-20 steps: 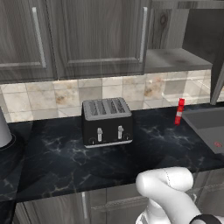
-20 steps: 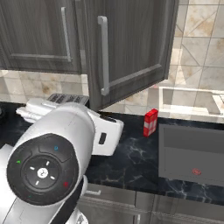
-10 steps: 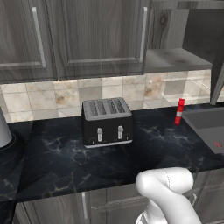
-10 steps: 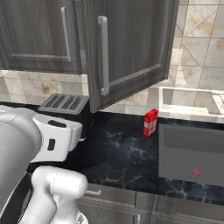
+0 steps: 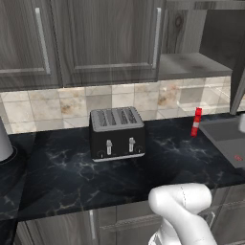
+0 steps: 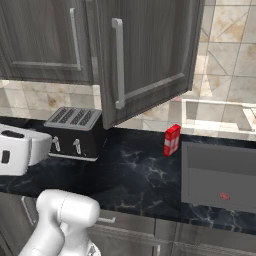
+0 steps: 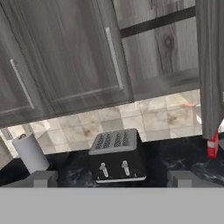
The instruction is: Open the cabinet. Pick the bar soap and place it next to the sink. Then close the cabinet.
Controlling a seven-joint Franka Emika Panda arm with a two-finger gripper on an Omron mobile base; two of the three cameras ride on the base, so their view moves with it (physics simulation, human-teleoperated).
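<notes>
**A:** What is the gripper (image 7: 113,180) doing right now?

**B:** It is hanging low with its fingers spread wide and nothing between them. It is looking up past the toaster (image 7: 117,155) at the cabinet (image 7: 65,57).

**A:** And the cabinet is standing how?

**B:** Its right door (image 6: 150,60) is swinging out over the countertop (image 5: 57,177), so the pale shelf (image 5: 191,64) behind it is lying exposed. The opening looks done. I am judging that the reach for the bar soap is the step in hand.

**A:** Where is the soap sitting?

**B:** I cannot tell. The stretch of shelf I am seeing looks bare, and the rest is hiding behind the door. A small reddish mark (image 6: 225,196) is lying in the sink (image 6: 215,160), too small to name.

**A:** So how should the reach be going?

**B:** I am thinking:
- Lift first, well above the toaster.
- Travel right toward the open compartment, keeping the fingers wide.
- Come in square to the shelf, clear of the door's edge and its handle (image 6: 119,65), since a knock could be swinging it shut.
- Find the soap before committing.
- Approach level with the shelf, because a small block is needing the fingers along its narrow sides.

**A:** Anything near the drop-off?

**B:** The red-and-white box (image 6: 172,140) is standing just beside the sink's left rim, so the hand should be minding it.
</notes>
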